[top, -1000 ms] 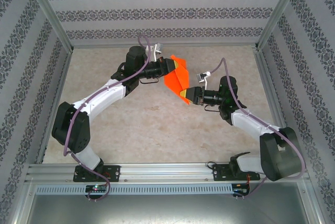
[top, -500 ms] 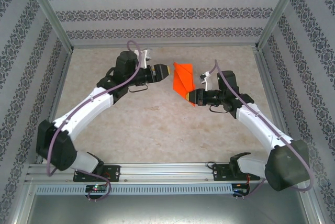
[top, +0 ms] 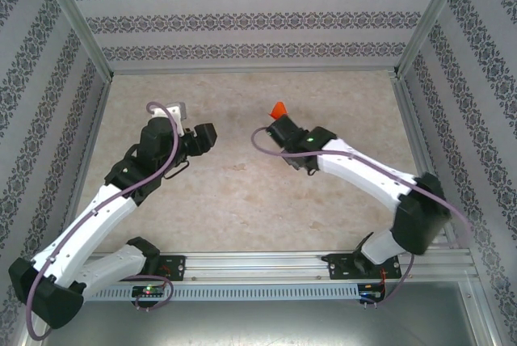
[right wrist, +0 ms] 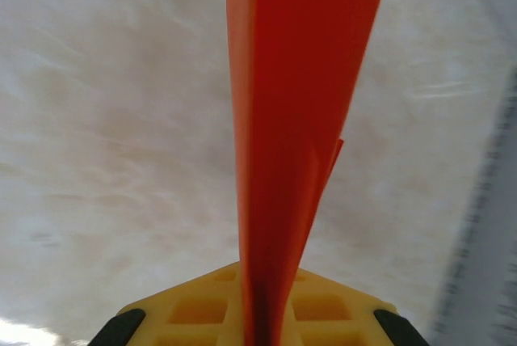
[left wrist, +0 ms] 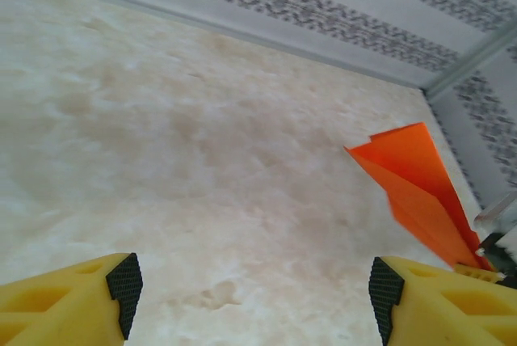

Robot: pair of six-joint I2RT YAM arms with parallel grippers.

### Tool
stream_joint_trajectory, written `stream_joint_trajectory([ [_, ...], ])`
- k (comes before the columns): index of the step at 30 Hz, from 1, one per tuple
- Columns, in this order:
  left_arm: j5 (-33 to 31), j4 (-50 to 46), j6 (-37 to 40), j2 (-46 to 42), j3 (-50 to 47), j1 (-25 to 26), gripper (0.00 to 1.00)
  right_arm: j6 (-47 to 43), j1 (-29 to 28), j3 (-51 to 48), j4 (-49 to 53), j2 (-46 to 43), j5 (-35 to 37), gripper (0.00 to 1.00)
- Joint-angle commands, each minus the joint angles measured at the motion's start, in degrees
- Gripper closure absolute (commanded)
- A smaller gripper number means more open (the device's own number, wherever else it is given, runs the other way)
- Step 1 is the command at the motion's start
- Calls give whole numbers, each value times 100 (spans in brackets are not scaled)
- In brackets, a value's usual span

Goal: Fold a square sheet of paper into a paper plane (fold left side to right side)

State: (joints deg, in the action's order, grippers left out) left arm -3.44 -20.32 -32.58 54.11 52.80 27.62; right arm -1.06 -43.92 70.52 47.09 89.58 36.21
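Note:
The square sheet of paper is folded into a narrow orange-red dart, the paper plane. It stands edge-on above the table, back of centre, pinched at its lower end by my right gripper, which is shut on it. In the right wrist view the paper plane rises straight out from between the yellow jaws of that gripper. My left gripper hangs open to the left of the plane, apart from it. In the left wrist view the left gripper holds nothing, and the plane shows to the right, beyond its right finger.
The beige marbled table is boxed in by patterned walls at the back and both sides, with aluminium posts at the corners. A metal rail with both arm bases runs along the near edge.
My left gripper opened, let go of the paper and drew back to the left and nearer. My right arm twisted and came lower with the paper, which is now turned edge-on.

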Motion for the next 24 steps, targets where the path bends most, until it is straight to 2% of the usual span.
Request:
stream_joint_trajectory([
  [1,-673,-242,-44,-286,-132,-48,22,-482,-276,268,493,693,2233,88],
  [3,-705,-300,-55,-340,-150,-53,21,-543,-382,341,472,1094,2516,88],
  [9,-710,-367,-51,-321,-175,-55,21,-574,-686,401,445,2085,2627,86],
  [13,-711,-376,-38,-297,-166,-55,20,-554,-953,388,652,2550,2331,83],
  [15,-697,-377,-46,-287,-163,-63,20,-543,-1057,354,773,2624,1878,79],
  [17,-672,-374,-62,-262,-151,-62,19,-523,-1131,296,868,2561,1299,71],
  [22,-562,-368,-121,-116,-89,-59,18,-342,-1259,117,1147,1872,-506,37],
  [24,-496,-321,-167,-33,-85,-60,16,-240,-1259,15,1173,1468,-1136,27],
])
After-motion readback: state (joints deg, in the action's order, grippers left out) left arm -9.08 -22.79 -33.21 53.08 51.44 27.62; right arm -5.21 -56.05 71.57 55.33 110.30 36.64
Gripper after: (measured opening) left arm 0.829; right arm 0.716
